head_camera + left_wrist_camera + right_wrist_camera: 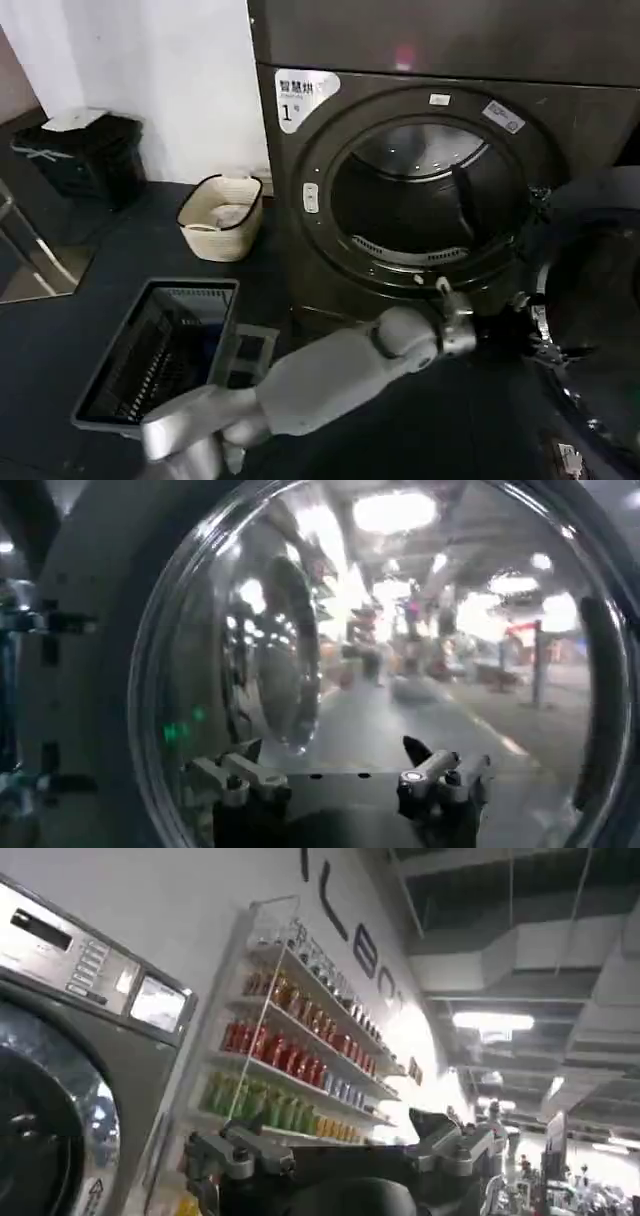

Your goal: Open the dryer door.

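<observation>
The dryer (pixel 300 200) is a dark grey-brown machine with a white label marked "1" (pixel 300 98), and its round drum opening (pixel 420 195) is uncovered. The dryer door (pixel 590 310) stands swung out to the right, chrome rim around dark glass. My left arm reaches across from the lower left, and its gripper (pixel 503 325) sits at the door's near edge. In the left wrist view the door's glass (pixel 400 640) is close in front, and the left gripper (pixel 335 770) is open with nothing between its fingers. My right gripper (pixel 345 1148) is open, raised and away from the dryer.
A cream laundry basket (pixel 220 215) stands on the floor left of the dryer. A grey slatted crate (pixel 160 350) lies nearer me. A black bin (pixel 85 155) is at the far left. Another unit (pixel 440 30) is stacked above. Shelves of bottles (pixel 290 1058) face the right wrist.
</observation>
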You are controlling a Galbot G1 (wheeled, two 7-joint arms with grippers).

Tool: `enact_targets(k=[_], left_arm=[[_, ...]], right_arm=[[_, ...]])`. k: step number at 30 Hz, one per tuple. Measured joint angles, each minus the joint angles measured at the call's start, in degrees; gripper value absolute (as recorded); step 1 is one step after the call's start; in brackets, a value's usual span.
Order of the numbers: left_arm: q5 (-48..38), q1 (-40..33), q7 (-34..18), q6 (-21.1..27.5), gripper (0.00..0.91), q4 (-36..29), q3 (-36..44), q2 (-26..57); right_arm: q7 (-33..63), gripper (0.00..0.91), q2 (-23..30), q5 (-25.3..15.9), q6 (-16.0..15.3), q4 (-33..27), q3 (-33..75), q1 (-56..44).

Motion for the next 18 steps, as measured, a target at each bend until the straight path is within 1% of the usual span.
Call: enact_targets(k=[6,18], left_arm=[[0.86,0.00,-0.23,-0.70,0.907,4.16,-0.18,0.03],[0.72,-0.03,0.16,-0.69,0.907,4.90,-0.13,0.02]], right_arm=[[-0.07,0.907,-0.27,-0.05,0.16,-0.71,0.97,-0.46],[-0.01,0.907,-1.17,-0.07,-0.03,-1.46,2.12,-0.84]])
